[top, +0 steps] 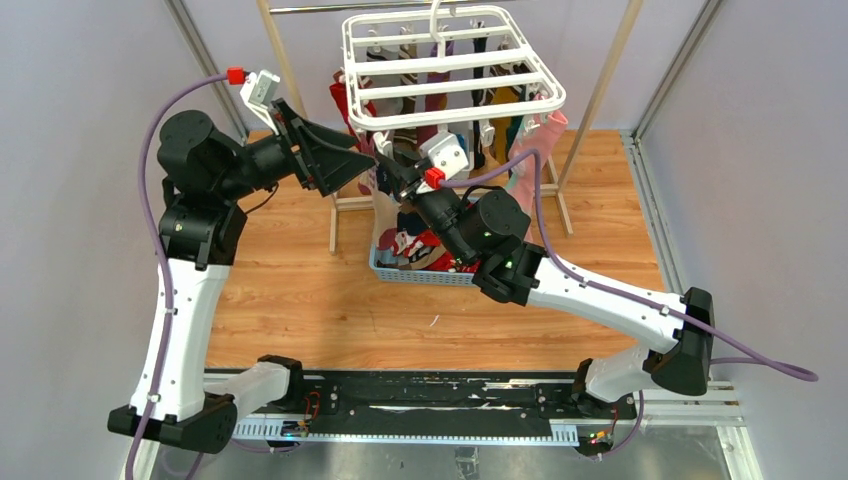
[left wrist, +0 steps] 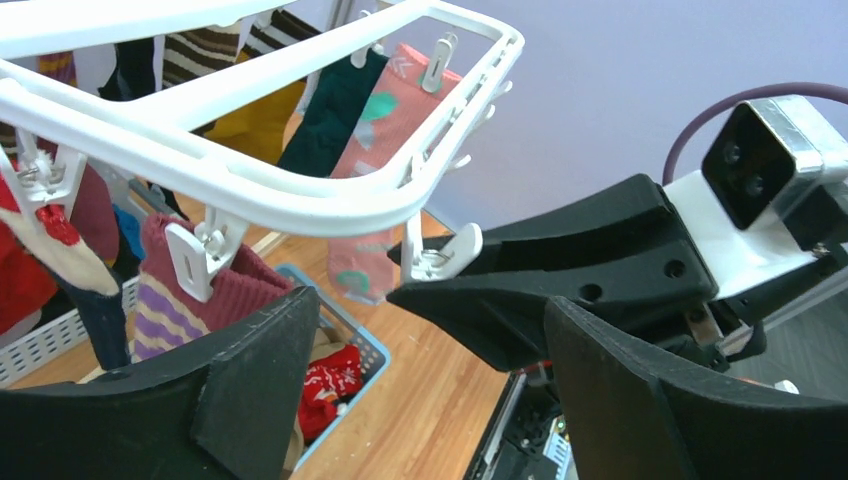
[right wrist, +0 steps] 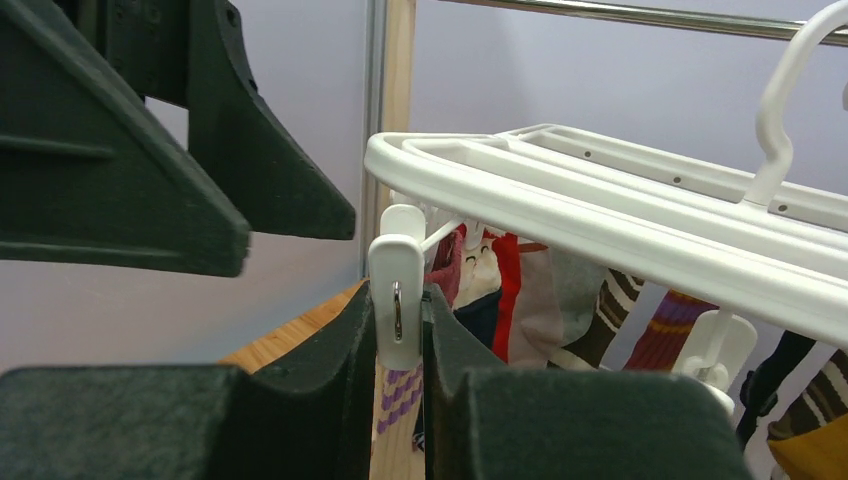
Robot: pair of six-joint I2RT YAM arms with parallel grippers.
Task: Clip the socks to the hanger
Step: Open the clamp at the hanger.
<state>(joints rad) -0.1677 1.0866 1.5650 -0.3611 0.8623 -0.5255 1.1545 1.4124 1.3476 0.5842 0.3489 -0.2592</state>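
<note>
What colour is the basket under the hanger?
Blue; the basket shows best in the top external view.

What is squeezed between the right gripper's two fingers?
A white clip of the hanger, seen in the right wrist view.

White hanger [right wrist: 600, 215] and clip [right wrist: 396, 300], lavender-striped maroon sock [left wrist: 165, 305], pink sock [left wrist: 385, 130], blue basket [top: 425, 277].

Wooden table [top: 290, 290], blue basket [top: 415, 275] on it, rail stand [top: 601, 90] standing behind
</note>
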